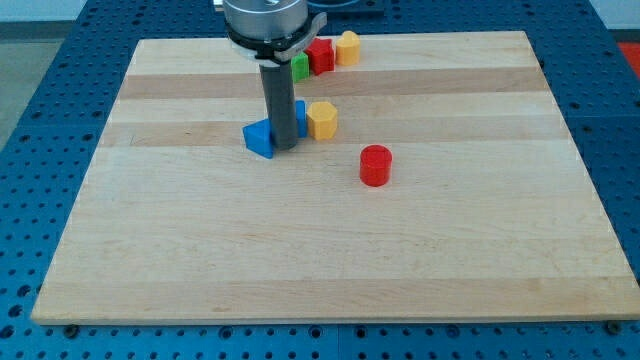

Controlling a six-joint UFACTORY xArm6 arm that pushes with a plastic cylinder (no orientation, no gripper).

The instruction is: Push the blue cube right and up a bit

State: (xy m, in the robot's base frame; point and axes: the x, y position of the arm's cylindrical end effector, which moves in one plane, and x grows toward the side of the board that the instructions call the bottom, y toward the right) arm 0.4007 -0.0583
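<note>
The dark rod comes down from the view's top, and my tip (284, 148) rests on the board. A blue block (300, 117), mostly hidden behind the rod, sits just to the tip's upper right, its shape hard to make out. A blue triangular block (259, 138) lies just left of the tip, touching or nearly touching it. A yellow block (322, 119) sits right of the hidden blue block, close against it.
A red cylinder (375, 165) stands to the lower right of the tip. Near the view's top edge a green block (300, 67), a red block (320, 55) and a yellow block (347, 47) sit in a row. The wooden board (320, 250) lies on a blue perforated table.
</note>
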